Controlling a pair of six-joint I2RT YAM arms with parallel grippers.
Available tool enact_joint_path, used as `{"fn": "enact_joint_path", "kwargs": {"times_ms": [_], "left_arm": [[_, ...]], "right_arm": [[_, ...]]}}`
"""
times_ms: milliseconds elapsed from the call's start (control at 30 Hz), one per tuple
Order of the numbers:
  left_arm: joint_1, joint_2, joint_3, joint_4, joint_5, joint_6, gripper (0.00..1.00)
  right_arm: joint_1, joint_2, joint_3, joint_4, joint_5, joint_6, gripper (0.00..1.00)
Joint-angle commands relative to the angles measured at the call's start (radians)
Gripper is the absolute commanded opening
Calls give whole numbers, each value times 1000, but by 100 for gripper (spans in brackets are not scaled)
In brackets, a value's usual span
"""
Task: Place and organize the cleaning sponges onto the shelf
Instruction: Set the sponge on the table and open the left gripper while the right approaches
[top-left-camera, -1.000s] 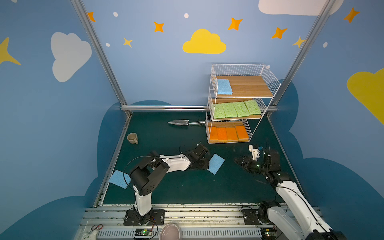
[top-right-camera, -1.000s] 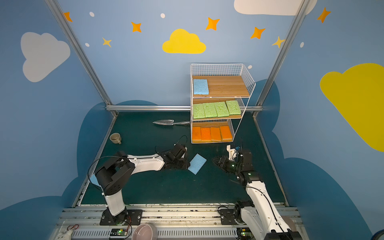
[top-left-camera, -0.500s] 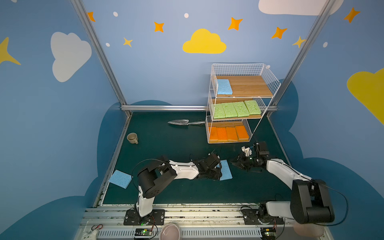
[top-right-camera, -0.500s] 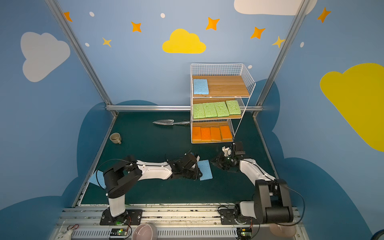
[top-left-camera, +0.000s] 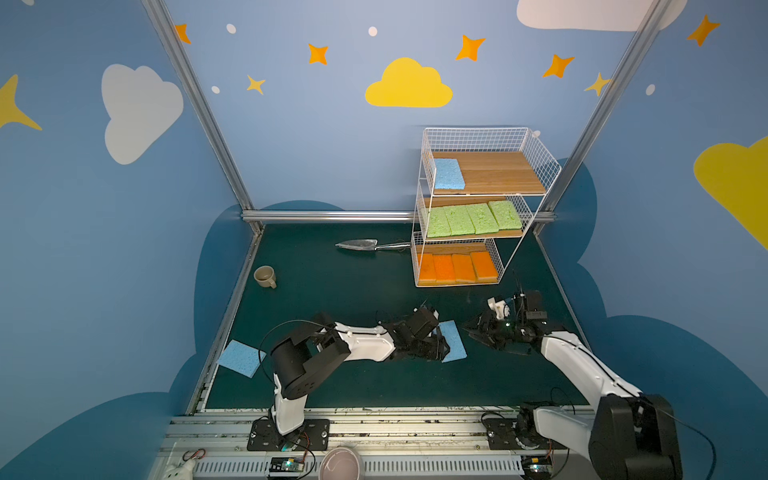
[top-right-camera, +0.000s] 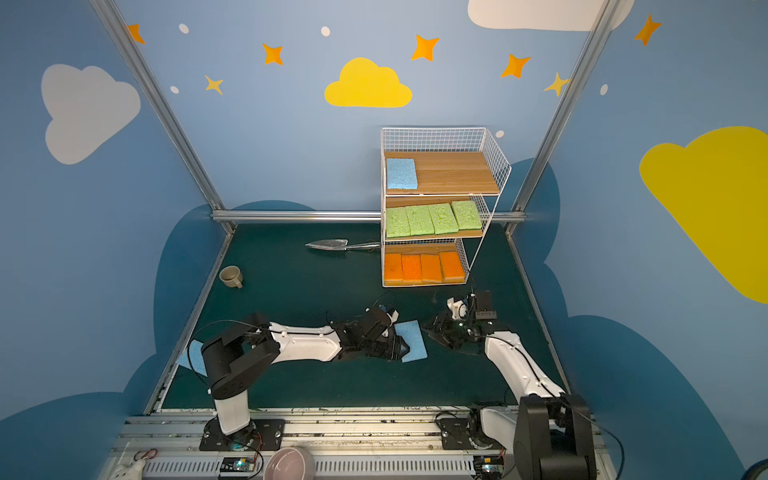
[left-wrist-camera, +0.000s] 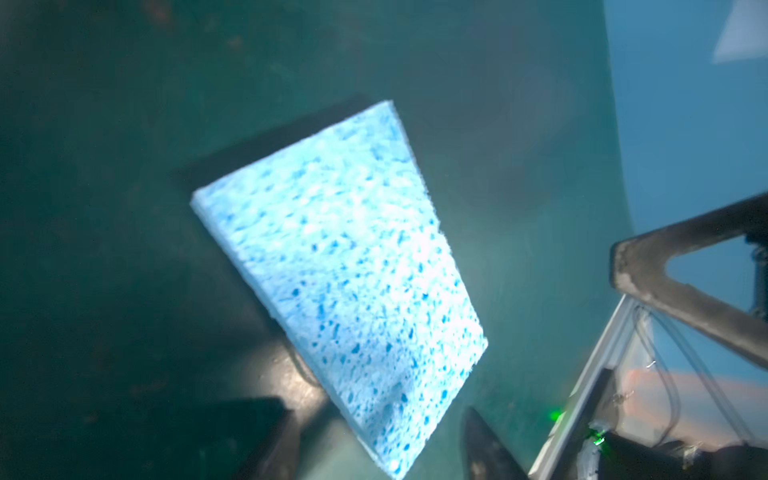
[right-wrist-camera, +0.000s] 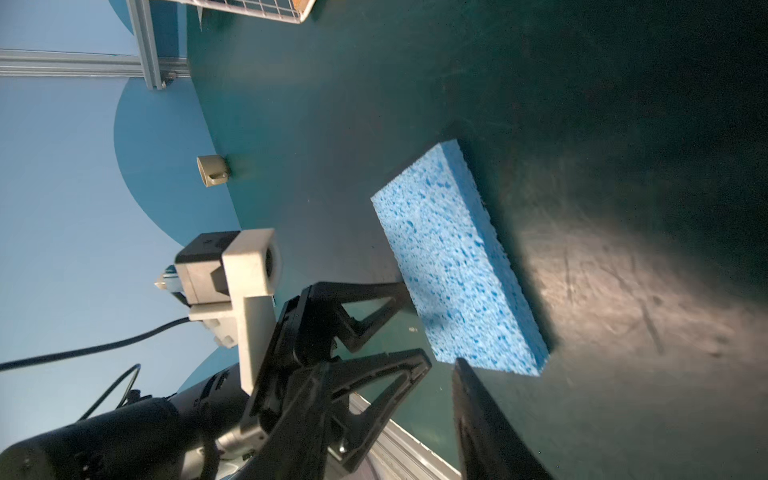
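Sponge (top-left-camera: 455, 340), light blue, lies flat on the surface (top-left-camera: 332, 299) at the shelf's (top-left-camera: 484, 174) six o'clock in a top view, with the left tool (top-left-camera: 438, 347) at its nine and the right tool (top-left-camera: 473, 330) at its three, near enough to collide. The left wrist view shows the left tool wide with only the sponge's corner between its jaws, so a pinch might slip off. The right wrist view shows both fingers of the right tool, spread open.

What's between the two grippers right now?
One light blue sponge, flat on the mat, sits between the left gripper and right gripper; both top views show it.

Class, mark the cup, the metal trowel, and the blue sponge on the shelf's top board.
cup (top-left-camera: 264, 275), in a top view, its mouth
metal trowel (top-left-camera: 358, 244), in a top view, its blade
shelved blue sponge (top-left-camera: 448, 173), in a top view, its upper face
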Motion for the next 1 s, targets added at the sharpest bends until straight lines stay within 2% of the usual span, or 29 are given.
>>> {"fn": "enact_joint_path", "kwargs": {"times_ms": [0, 300, 533, 667, 800, 867, 967], "left_arm": [[-36, 7, -1, 45, -12, -28, 75], [-76, 84, 87, 122, -43, -41, 80], [-57, 7, 41, 149, -104, -35, 81], [-53, -76, -40, 167, -154, -33, 82], [-43, -163, -110, 150, -200, -20, 86], [-32, -199, -138, 132, -215, -19, 87], [-9, -244, -189, 127, -220, -28, 88]], "right_arm": [[-11, -70, -59, -81, 24, 20, 50], [-50, -269, -190, -139, 83, 50, 48], [-51, -484, -283, -107, 144, 111, 41], [-50, -470, -329, -37, 110, 171, 39], [-48, -424, -420, 183, 12, 330, 41], [-41, -421, -457, 270, 17, 398, 42], [-34, -441, -468, 286, 56, 438, 42]]}}
